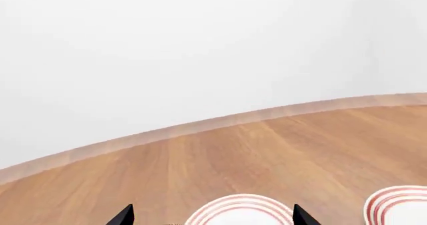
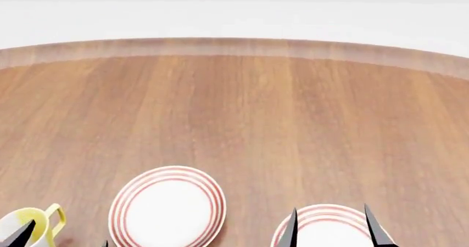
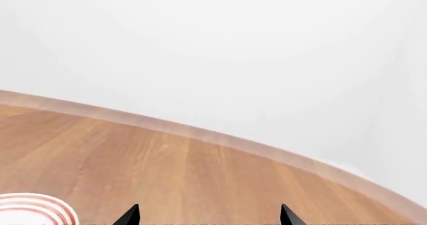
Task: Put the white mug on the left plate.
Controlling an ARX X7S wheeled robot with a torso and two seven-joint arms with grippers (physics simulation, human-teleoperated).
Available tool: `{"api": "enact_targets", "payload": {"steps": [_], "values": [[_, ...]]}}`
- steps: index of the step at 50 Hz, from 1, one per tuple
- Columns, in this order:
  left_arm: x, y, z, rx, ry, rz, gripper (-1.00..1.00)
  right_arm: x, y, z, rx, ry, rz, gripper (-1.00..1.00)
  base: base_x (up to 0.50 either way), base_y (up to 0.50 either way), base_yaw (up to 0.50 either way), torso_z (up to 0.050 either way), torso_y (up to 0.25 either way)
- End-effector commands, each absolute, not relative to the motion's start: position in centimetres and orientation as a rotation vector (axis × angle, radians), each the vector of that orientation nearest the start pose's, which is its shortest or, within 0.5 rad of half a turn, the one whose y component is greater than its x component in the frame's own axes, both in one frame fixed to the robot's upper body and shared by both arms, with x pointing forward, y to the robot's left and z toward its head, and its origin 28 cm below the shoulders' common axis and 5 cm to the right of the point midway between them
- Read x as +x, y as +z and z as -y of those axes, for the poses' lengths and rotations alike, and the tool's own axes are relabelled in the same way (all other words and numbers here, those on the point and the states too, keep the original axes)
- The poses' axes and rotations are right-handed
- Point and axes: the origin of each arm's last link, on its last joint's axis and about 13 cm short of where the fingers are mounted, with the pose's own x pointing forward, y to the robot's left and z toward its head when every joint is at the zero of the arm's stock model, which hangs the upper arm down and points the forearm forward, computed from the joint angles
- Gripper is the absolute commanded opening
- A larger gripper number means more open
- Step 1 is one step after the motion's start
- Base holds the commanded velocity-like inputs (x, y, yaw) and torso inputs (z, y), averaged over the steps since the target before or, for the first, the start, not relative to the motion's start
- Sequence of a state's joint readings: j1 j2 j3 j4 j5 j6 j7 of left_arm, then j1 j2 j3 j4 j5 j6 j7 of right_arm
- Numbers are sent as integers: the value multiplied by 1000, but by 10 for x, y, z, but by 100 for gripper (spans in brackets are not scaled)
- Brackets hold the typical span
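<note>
The large all-white mug is out of view in every frame. The left plate (image 2: 167, 207), white with thin red rings, lies on the wooden table at the near left. In the left wrist view it (image 1: 240, 213) shows between the fingertips, ahead of them. My left gripper (image 2: 62, 240) (image 1: 212, 216) is open and empty, low at the near left beside that plate. My right gripper (image 2: 331, 229) (image 3: 209, 216) is open and empty, its tips over the right plate (image 2: 326, 230) in the head view.
A small white mug with yellow inside and handle (image 2: 9, 222) stands at the near left edge, by my left fingertip. The right plate also shows in the left wrist view (image 1: 398, 206). A ringed plate edge (image 3: 33, 211) shows in the right wrist view. The wooden table (image 2: 242, 110) runs to a curved far edge.
</note>
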State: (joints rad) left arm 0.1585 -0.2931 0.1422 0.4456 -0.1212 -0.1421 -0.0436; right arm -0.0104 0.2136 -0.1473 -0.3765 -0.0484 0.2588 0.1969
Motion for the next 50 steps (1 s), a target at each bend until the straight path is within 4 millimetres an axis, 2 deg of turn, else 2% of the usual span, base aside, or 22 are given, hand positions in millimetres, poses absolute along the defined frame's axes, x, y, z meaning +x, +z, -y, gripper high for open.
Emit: {"api": "enact_targets", "payload": {"steps": [1, 2, 15, 23, 31, 38, 50], "values": [[151, 61, -236, 176, -331, 104, 100, 205, 68, 112, -237, -53, 113, 100, 0, 0, 0, 0, 0], [147, 51, -238, 183, -347, 116, 100, 204, 68, 111, -239, -48, 112, 100, 0, 0, 0, 0, 0], [118, 47, -258, 228, -448, 122, 100, 204, 67, 111, -237, -53, 110, 100, 0, 0, 0, 0, 0], [99, 46, -264, 178, -536, 125, 100, 205, 66, 110, -238, -47, 110, 100, 0, 0, 0, 0, 0], [90, 33, -265, 156, -603, 76, 100, 207, 62, 110, -235, -47, 100, 100, 0, 0, 0, 0, 0], [77, 27, -268, 185, -745, 41, 100, 206, 64, 109, -236, -44, 104, 100, 0, 0, 0, 0, 0], [74, 12, -271, 244, -818, 28, 100, 207, 65, 108, -237, -41, 108, 100, 0, 0, 0, 0, 0]]}}
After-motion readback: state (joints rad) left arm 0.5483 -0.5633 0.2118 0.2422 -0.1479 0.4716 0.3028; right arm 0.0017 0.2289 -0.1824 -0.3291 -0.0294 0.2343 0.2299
